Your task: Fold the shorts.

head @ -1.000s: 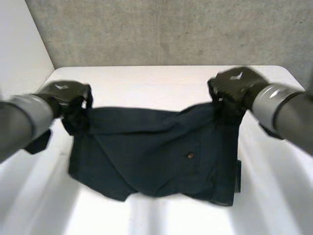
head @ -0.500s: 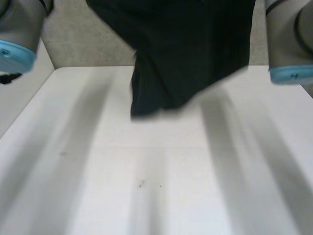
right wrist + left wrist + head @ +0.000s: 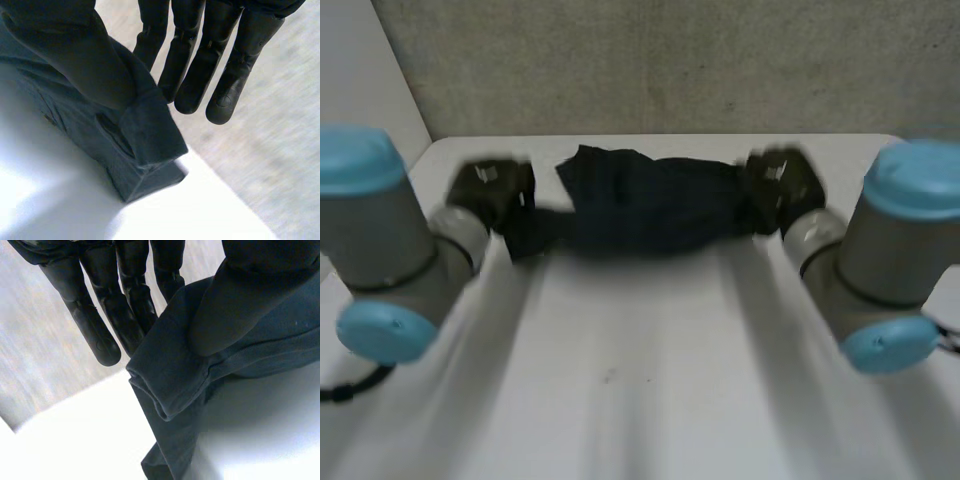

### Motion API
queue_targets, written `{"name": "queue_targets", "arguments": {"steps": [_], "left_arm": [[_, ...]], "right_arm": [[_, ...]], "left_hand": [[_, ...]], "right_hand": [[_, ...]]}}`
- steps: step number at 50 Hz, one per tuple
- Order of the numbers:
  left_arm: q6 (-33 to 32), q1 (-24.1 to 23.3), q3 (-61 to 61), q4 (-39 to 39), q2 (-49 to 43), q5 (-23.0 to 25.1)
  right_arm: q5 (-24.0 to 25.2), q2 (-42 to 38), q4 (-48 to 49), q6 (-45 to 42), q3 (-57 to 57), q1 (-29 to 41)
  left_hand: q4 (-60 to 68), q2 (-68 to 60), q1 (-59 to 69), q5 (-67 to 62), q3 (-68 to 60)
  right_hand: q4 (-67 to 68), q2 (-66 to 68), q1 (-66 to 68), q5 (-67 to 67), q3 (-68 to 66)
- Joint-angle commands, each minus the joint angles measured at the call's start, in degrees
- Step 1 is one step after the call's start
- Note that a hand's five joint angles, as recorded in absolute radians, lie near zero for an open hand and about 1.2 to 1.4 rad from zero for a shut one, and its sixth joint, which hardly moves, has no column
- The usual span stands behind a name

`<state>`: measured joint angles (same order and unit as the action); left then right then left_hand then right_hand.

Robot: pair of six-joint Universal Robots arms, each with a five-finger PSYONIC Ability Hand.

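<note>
White surface, grey wall behind; in the head view, dark shorts stretch across the upper centre between left hand and right hand. Left wrist view: that hand pinches their hem. Right wrist view: that hand pinches a folded corner.

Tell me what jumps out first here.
The dark navy fabric shorts, stretched in a bunched band near the white table's far edge. The left hand and right hand each pinch one end, thumb against straight fingers. The grey, blue-capped left arm and right arm loom at either side.
</note>
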<state>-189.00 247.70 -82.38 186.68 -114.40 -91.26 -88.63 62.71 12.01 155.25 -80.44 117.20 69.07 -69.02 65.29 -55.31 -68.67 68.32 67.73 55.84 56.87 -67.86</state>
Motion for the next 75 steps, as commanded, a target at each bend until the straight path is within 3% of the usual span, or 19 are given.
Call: {"name": "queue_targets", "arguments": {"steps": [1,7,11,12,13,16,21,30,38,45,56,75], "left_arm": [[-1.7,0.0,-7.8,-1.4,-4.6,0.0],[-5.4,0.1,-12.7,-4.7,3.7,0.1],[-6.9,0.1,-15.6,-5.7,8.8,0.3],[-7.1,0.2,-16.4,-5.8,10.0,0.5],[-7.2,0.2,-17.7,-5.8,11.7,1.2],[-7.3,0.3,-19.9,-5.8,14.1,3.2],[-7.2,1.7,-24.1,-5.8,19.3,8.9],[-7.4,5.5,-31.1,-5.4,25.2,14.9],[-9.1,7.5,-37.6,-5.3,26.0,18.9],[-10.3,7.5,-40.9,-0.7,25.1,18.9],[-10.5,7.8,-38.7,5.3,18.4,18.3],[-11.4,7.8,-31.5,5.8,6.9,15.1]], "right_arm": [[1.5,-2.2,-0.6,-3.1,-8.7,-0.7],[3.5,3.9,-2.6,-3.0,-14.7,-0.8],[8.0,9.0,-5.8,-2.9,-19.0,-0.9],[10.1,10.3,-6.6,-2.5,-20.3,-1.1],[10.8,10.8,-6.9,-2.4,-21.0,-1.4],[12.5,12.0,-7.1,-2.3,-23.1,-3.7],[13.3,12.4,-6.7,-1.4,-24.9,-6.7],[14.8,12.6,-4.8,7.1,-27.1,-8.1],[17.1,13.0,-4.2,9.0,-28.9,-8.2],[17.3,12.7,-4.1,9.0,-29.1,-8.1],[17.3,12.8,-4.1,9.0,-29.5,-8.2],[17.3,12.5,-4.1,9.0,-29.7,-8.1]], "left_hand": [[10.9,-11.0,14.7,-14.7,-11.3],[10.9,-11.0,14.7,-14.7,-11.3],[10.9,-11.0,14.7,-14.7,-11.3],[7.5,-7.5,11.2,-11.2,-7.9],[-9.9,9.8,-6.1,6.1,9.5],[-38.3,38.2,-34.5,34.5,37.9],[-48.7,48.7,-44.9,45.0,48.3],[-46.1,46.0,-42.3,42.3,45.7],[-33.0,32.9,-29.2,29.2,32.6],[-23.7,23.7,-19.9,20.0,23.3],[-24.5,24.5,-20.8,20.8,24.1],[-24.7,24.7,-20.9,21.0,24.3]], "right_hand": [[11.7,12.3,24.2,13.1,-12.1],[11.7,12.3,24.2,13.1,-12.1],[11.7,12.3,24.2,13.1,-12.1],[11.7,12.3,24.2,13.1,-12.1],[11.7,12.3,24.2,13.1,-12.1],[11.7,12.3,24.2,13.1,-12.1],[11.7,12.3,24.2,13.1,-12.1],[11.7,12.3,24.2,13.1,-12.1],[11.7,12.3,24.2,13.1,-12.1],[11.7,12.3,24.2,13.1,-12.1],[11.7,12.3,24.2,13.1,-12.1],[11.7,12.3,24.2,13.1,-12.1]]}}
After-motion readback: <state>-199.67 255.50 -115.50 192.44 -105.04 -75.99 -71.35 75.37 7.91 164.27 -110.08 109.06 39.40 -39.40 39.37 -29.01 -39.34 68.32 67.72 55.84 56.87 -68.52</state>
